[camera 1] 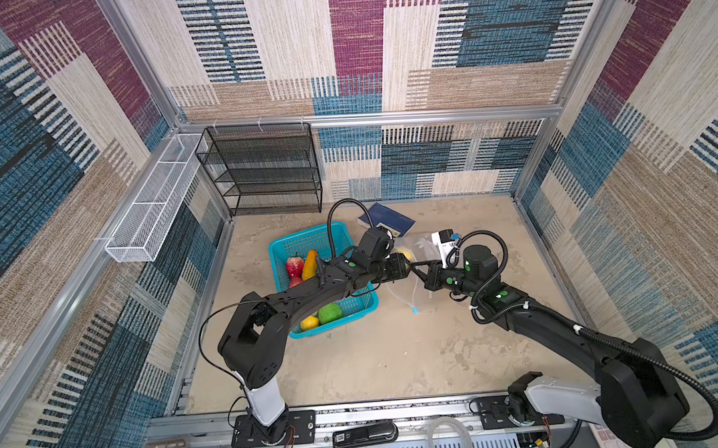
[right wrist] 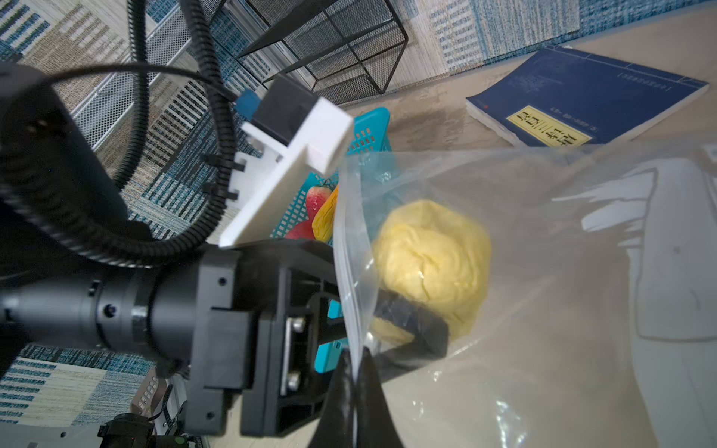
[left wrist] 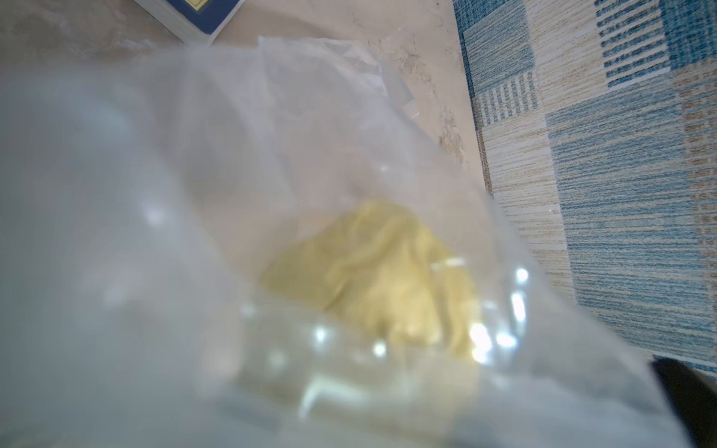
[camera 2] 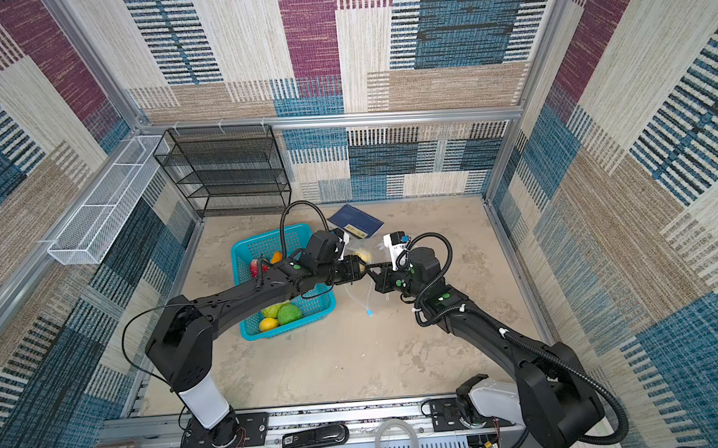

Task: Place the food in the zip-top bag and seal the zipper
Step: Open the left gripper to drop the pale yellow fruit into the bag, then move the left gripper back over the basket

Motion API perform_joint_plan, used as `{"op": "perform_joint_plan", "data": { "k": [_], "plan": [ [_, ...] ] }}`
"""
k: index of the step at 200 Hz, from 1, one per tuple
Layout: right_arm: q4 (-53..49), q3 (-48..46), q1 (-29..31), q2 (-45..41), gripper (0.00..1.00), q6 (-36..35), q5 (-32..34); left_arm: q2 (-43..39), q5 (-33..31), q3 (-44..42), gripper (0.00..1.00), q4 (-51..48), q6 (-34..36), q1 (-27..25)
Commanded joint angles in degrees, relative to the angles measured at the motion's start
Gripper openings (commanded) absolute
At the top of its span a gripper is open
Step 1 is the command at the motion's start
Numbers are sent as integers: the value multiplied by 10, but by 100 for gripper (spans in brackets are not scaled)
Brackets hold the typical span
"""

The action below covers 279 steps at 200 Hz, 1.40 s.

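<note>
Right gripper (right wrist: 355,376), bottom centre of its wrist view, is clamped tight on the zipper (right wrist: 349,240) of the zip-top bag (right wrist: 543,271). Just beyond, the left gripper (right wrist: 421,310) reaches inside the bag, jaws gripping a pale yellow cabbage ball (right wrist: 430,248). Farther back sits the teal basket (right wrist: 368,128), with a blue book (right wrist: 582,97) at the upper right.

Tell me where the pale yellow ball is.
In a top view the pale yellow ball is just right of the teal basket, inside the zip-top bag, in the left pincer.
</note>
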Motion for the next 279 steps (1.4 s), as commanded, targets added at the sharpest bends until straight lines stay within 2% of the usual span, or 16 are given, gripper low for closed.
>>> {"op": "perform_joint_plan", "data": {
  "k": [1, 30, 68, 103, 121, 171, 210, 250, 279],
  "plan": [
    [24, -3, 1, -13, 0, 10, 4, 8, 11, 4, 49, 14, -16, 1],
    [21, -5, 1, -21, 0, 10, 22, 13, 16, 2, 54, 15, -15, 1],
    [18, -6, 1, -18, 0, 12, 27, 3, 24, -1, 68, 14, -13, 1],
    [6, -2, 1, -18, 0, 8, 44, -26, 26, -11, 70, 0, 0, 1],
    [0, 1, 1, -17, 0, 4, 53, -51, 27, -19, 74, -5, 11, 1],
    [-11, 11, 1, -19, 0, -1, 70, -121, 12, -45, 74, -26, 48, 17],
    [-16, 11, 1, -24, 0, -1, 79, -179, -15, -60, 73, -67, 111, 74],
    [-20, 11, 1, -27, 0, -2, 84, -217, -90, -92, 74, -107, 149, 169],
    [-21, 12, 1, -28, 0, -3, 87, -218, -150, -118, 74, -105, 174, 211]
  ]
}}
